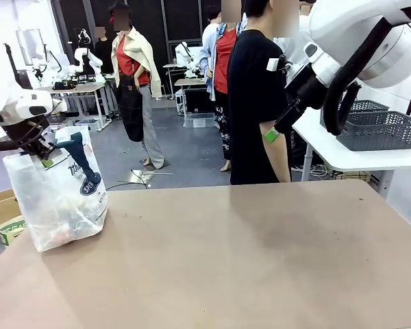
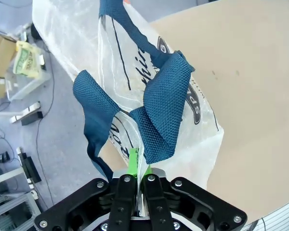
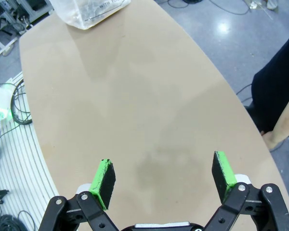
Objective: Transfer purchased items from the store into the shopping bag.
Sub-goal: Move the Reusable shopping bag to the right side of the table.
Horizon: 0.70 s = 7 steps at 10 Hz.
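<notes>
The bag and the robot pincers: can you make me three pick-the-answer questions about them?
1. Where is the bag?
A) table's left edge
B) table's middle
C) on the floor

2. What colour are its handles?
A) red
B) navy
C) yellow

3. How is the right pincer?
A) shut on a box
B) shut on the bag
C) open

Answers: 1 A, the front view shows it at the left of the table. 2 B, the woven straps are dark blue. 3 C, its green pads stand wide apart over bare table, while the left pincer pinches the bag.
</notes>
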Motion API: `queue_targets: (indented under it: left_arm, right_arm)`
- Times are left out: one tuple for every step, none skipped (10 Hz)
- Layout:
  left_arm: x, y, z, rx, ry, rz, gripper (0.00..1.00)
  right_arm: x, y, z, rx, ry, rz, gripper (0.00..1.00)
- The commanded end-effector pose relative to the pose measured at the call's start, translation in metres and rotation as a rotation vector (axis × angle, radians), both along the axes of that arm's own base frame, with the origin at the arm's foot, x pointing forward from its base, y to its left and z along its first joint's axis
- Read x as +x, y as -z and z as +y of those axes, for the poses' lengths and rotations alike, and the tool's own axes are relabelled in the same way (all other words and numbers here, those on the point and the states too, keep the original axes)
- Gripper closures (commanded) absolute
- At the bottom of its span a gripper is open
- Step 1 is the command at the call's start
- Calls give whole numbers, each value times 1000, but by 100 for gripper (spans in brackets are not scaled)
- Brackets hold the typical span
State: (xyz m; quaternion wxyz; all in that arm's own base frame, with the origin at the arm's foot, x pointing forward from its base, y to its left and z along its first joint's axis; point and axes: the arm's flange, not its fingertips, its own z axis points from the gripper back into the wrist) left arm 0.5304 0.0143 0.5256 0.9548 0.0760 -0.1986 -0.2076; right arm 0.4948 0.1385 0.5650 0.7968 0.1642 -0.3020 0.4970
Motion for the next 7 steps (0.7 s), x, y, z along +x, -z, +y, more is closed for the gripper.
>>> queue_targets:
  left_arm:
    - [-5, 3, 2, -39, -20, 30, 100]
    - [0, 0, 0, 0, 0, 0, 100]
    - [0, 0, 0, 0, 0, 0, 100]
    - [0, 0, 0, 0, 0, 0, 100]
    - [0, 0, 0, 0, 0, 0, 100]
    - [0, 0, 0, 0, 0, 0, 100]
    - [0, 0, 0, 0, 0, 0, 100]
  right_arm:
    - [0, 0, -1, -10, -1, 1, 0]
    - [0, 0, -1, -10, -1, 1, 0]
    - [0, 0, -1, -10, -1, 1, 0]
    - [0, 0, -1, -10, -1, 1, 0]
    - [0, 0, -1, -10, -1, 1, 0]
    - [0, 0, -1, -10, -1, 1, 0]
    - [0, 0, -1, -10, -1, 1, 0]
